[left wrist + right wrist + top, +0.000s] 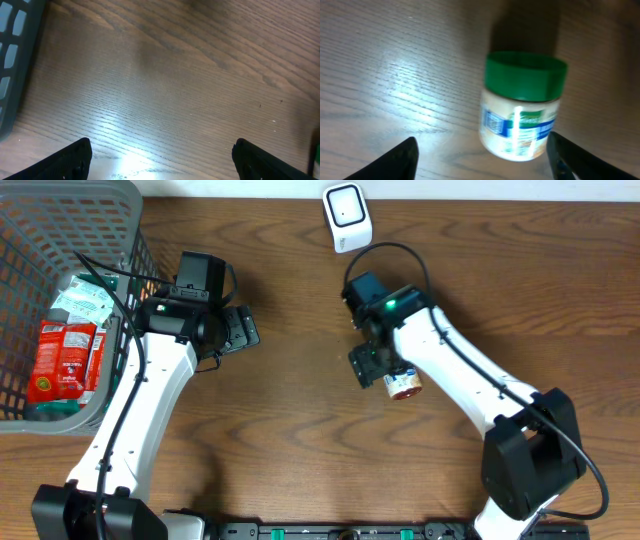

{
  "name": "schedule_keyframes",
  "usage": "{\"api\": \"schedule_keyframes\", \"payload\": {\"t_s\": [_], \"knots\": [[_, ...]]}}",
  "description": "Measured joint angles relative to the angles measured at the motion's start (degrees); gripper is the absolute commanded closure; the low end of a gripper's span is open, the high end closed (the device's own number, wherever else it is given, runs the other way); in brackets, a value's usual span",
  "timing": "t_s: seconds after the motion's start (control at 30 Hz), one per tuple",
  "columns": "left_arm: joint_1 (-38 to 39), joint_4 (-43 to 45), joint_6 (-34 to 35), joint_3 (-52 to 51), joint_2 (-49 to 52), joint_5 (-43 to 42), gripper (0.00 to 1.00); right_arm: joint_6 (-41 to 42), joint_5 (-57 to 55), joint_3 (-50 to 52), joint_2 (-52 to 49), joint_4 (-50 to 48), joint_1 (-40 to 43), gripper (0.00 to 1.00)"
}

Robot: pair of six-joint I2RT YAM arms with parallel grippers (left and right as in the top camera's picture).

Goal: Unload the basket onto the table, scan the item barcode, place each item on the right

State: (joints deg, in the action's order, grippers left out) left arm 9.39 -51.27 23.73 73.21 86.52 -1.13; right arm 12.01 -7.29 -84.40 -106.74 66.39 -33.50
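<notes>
Right gripper (481, 150) fingers spread, clasping nothing; jar (520, 120) sits on the table (380, 60) between them, crowding one finger. Left gripper (161, 155) splayed wide, empty. Danger: an off-centre pinch could squirt that round jar away, leaving the barcode turned from the scanner (347, 216).

The top camera looks straight down on the whole table (300, 440). Wrist cameras look down from very close (right one shares the jar (522, 107), 3 o'clock up top).
</notes>
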Motion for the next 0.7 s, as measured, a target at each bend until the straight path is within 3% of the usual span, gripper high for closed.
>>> {"api": "schedule_keyframes", "payload": {"t_s": [0.27,0.7], "knots": [[0.00,0.00,0.02,0.00,0.00,0.00,0.10,4.28,-6.45,3.69,0.00,-1.64,-4.63,0.32],[0.00,0.00,0.02,0.00,0.00,0.00,0.10,5.84,-10.56,7.89,0.00,-4.74,-4.85,0.43]]}}
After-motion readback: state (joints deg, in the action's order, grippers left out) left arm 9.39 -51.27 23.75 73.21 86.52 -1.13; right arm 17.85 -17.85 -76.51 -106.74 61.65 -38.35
